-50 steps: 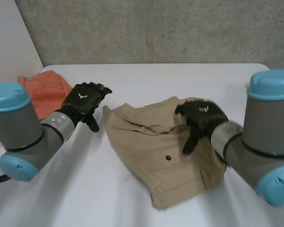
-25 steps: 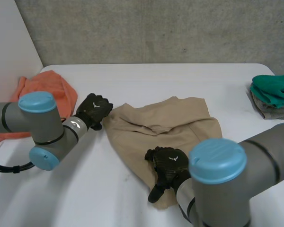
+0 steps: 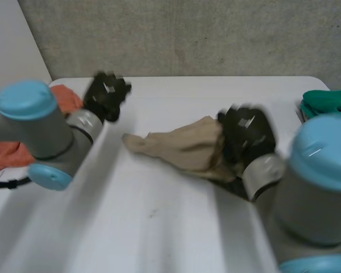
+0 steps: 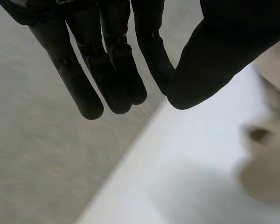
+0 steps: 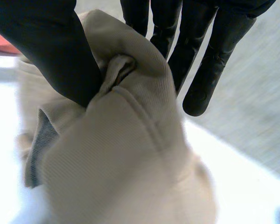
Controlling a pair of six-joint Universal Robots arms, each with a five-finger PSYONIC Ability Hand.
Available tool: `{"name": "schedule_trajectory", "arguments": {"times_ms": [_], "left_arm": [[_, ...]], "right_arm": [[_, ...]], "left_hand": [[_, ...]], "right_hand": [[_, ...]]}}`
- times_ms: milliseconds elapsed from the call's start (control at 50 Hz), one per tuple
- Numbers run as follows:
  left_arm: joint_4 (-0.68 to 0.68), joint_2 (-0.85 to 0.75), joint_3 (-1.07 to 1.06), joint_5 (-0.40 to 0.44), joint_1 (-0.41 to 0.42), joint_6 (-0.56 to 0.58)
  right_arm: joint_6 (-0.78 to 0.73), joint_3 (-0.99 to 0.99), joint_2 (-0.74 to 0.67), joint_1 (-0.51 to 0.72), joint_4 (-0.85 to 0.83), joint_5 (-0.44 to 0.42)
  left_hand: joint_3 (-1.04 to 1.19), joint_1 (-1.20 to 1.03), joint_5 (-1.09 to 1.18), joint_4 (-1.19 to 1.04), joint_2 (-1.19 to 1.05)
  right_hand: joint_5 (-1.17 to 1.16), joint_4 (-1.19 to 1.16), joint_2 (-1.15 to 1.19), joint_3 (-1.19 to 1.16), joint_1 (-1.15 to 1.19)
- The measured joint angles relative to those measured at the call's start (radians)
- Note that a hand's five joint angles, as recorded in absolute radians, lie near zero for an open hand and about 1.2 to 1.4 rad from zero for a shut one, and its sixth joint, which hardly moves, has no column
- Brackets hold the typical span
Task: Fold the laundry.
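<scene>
A tan garment (image 3: 179, 147) hangs bunched from my right hand (image 3: 247, 133), its left corner trailing on the white table (image 3: 159, 227). In the right wrist view the thumb (image 5: 51, 51) and fingers pinch a thick fold of the tan garment (image 5: 121, 154). My left hand (image 3: 105, 96) is raised near the table's back left, apart from the garment. In its wrist view the straight fingers (image 4: 112, 70) are closed against the thumb with nothing between them, and the tan garment (image 4: 266, 172) lies blurred beyond the thumb.
An orange cloth (image 3: 5, 153) lies at the table's left edge, partly behind my left arm. A green cloth (image 3: 329, 102) sits at the far right edge. A grey wall stands behind the table.
Both hands have closed. The right hand took hold of the garment near its front edge and lifted it back and to the right, bunching it. The left hand rose away from the garment, empty.
</scene>
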State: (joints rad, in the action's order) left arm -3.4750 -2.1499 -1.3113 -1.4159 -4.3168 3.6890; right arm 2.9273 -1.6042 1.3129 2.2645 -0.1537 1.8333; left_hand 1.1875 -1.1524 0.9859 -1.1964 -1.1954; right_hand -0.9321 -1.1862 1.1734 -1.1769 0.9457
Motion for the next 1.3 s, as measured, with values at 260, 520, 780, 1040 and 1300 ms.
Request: {"name": "schedule_trajectory", "arguments": {"times_ms": [260, 520, 780, 1040, 1300], "left_arm": [[0.005, 0.531, -0.099, -0.066, 0.026, -0.268], [0.251, 0.400, -0.212, -0.061, 0.141, -0.512], [0.434, 0.260, -0.237, -0.051, 0.193, -0.802], [0.434, 0.239, -0.261, 0.083, 0.188, -0.997], [0.433, 0.028, -0.123, 0.132, 0.300, -1.109]], "right_arm": [[-0.341, 0.183, 0.289, -0.155, 0.104, -0.124], [-0.264, 0.126, 0.258, -0.166, 0.233, -0.177], [-0.244, 0.159, 0.138, -0.154, 0.181, -0.194], [-0.250, 0.244, 0.008, -0.098, 0.125, -0.152], [-0.250, 0.240, 0.019, -0.056, 0.129, -0.126]], "left_hand": [[-0.042, 0.035, -0.031, 0.045, 0.055], [-0.891, 0.865, -0.877, 0.907, 0.901], [-0.848, 0.808, -0.814, 0.854, 0.854], [-0.841, 0.805, -0.806, 0.846, 0.847], [-0.758, 0.722, -0.730, 0.767, 0.766]], "right_hand": [[0.000, 0.000, 0.000, -0.004, 0.025], [0.000, 0.000, 0.000, -0.004, 0.034], [0.000, 0.000, 0.000, -0.004, 0.036], [0.000, 0.000, 0.000, -0.004, 0.039], [0.000, 0.000, 0.000, -0.004, 0.039]]}}
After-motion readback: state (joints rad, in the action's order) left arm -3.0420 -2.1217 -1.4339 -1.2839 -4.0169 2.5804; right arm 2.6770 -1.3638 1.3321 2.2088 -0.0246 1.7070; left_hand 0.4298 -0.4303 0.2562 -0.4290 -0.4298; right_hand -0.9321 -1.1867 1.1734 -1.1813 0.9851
